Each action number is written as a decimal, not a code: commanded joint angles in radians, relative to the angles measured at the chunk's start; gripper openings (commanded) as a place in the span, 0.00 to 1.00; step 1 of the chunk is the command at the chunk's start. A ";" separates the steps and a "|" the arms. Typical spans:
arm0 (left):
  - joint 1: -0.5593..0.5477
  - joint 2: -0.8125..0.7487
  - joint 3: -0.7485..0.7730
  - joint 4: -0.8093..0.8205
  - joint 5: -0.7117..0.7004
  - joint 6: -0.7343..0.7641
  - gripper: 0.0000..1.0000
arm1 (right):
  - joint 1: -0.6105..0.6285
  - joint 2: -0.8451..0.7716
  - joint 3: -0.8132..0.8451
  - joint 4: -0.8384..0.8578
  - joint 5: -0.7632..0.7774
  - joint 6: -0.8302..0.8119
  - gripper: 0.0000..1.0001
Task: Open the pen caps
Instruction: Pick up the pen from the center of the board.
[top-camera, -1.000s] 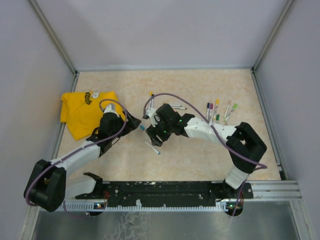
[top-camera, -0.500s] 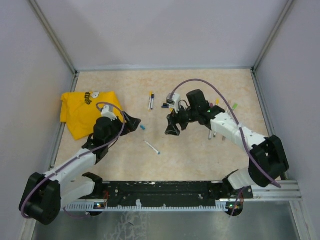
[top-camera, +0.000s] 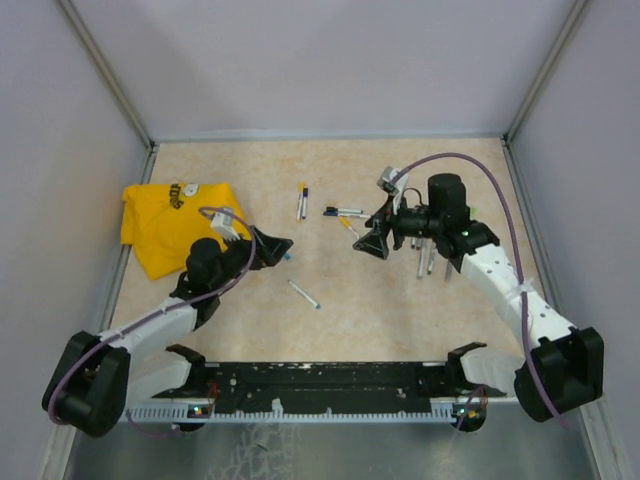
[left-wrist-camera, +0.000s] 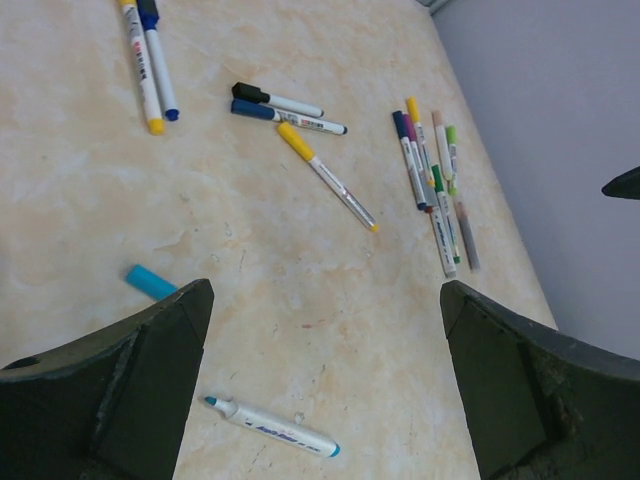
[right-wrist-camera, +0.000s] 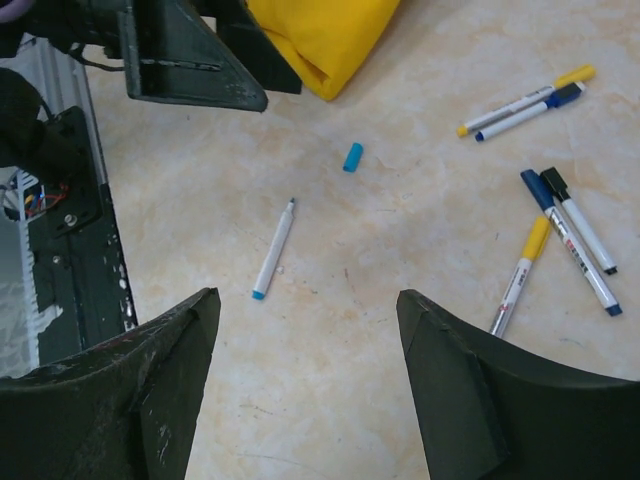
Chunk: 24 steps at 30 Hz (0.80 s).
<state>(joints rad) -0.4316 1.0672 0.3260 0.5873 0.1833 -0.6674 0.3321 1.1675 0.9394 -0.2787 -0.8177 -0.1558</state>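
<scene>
top external view: left gripper (top-camera: 280, 247) is seen spread wide w/ nothing between its fingers, pointed at a loose blue cap (top-camera: 286, 255) that lies just beside its tip on the table (top-camera: 250, 165). right gripper (top-camera: 372, 243) is also spread & empty, set centre-right, well apart from the left one. an uncapped pen (top-camera: 305, 295) is laid alone on the near side of the loose cap, apart from it. a yellow cloth (top-camera: 160, 230) is bunched at the table's left edge, beside the left arm. most pen caps (left-wrist-camera: 295, 139) are seen on their pens: a yellow & blue pair (top-camera: 302, 200) toward the back, a black-, blue- & yellow-capped trio (right-wrist-camera: 560, 235) near the right gripper, and a row of capped pens (left-wrist-camera: 413, 165) at the right, partly hidden under the right arm in the top view.
</scene>
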 joint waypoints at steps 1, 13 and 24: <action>0.000 0.061 0.009 0.145 0.122 -0.009 1.00 | -0.003 -0.005 0.025 0.040 -0.111 -0.003 0.72; -0.026 0.243 0.121 0.101 0.219 0.033 0.98 | -0.016 -0.024 -0.026 -0.009 -0.055 -0.147 0.76; -0.132 0.325 0.334 -0.256 -0.091 0.196 0.96 | -0.031 -0.010 -0.006 -0.037 0.055 -0.148 0.77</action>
<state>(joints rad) -0.5549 1.3613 0.5953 0.4622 0.2214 -0.5514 0.3222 1.1748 0.9104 -0.3332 -0.8021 -0.2882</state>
